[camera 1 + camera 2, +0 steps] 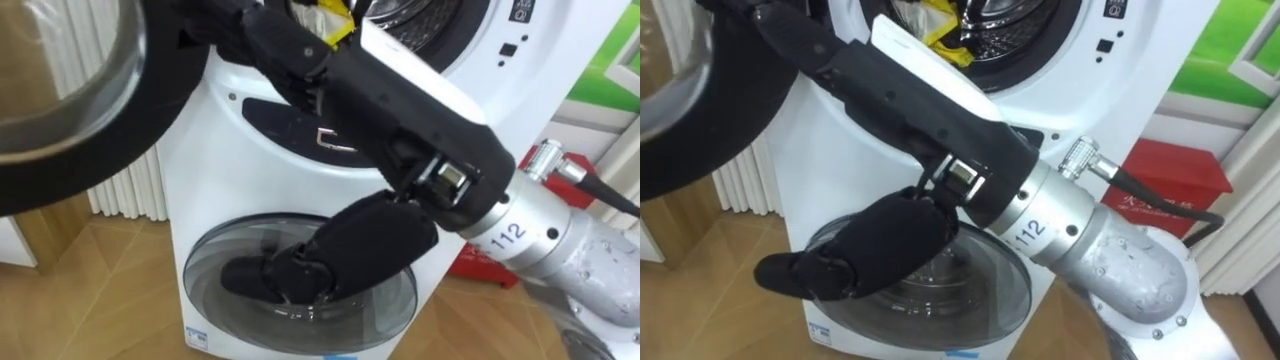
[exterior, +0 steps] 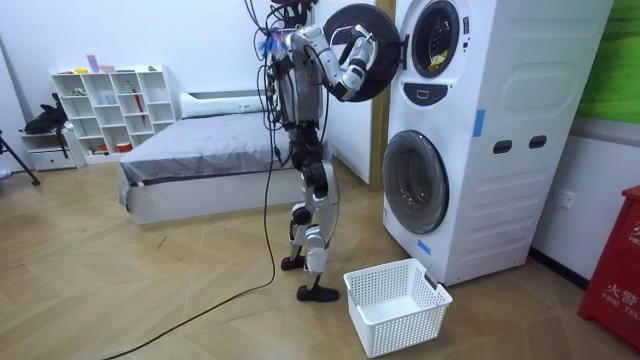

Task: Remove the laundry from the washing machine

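Now right hand point(image 1: 400, 125) fingers point(image 1: 290, 50) outstretched toward upper washer point(image 2: 505, 60); white basket point(image 2: 400, 322) on wood floor point(image 2: 150, 290)

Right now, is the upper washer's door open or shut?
Open. The upper door stands swung out to the room view's left, clear of the drum mouth, and yellow cloth shows inside.

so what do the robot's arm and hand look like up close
The right hand is matt black and blocky, with a white tag on its back. It joins a silver wrist cuff marked 112, then a speckled grey forearm. A metal connector with a black cable plugs in at the wrist.
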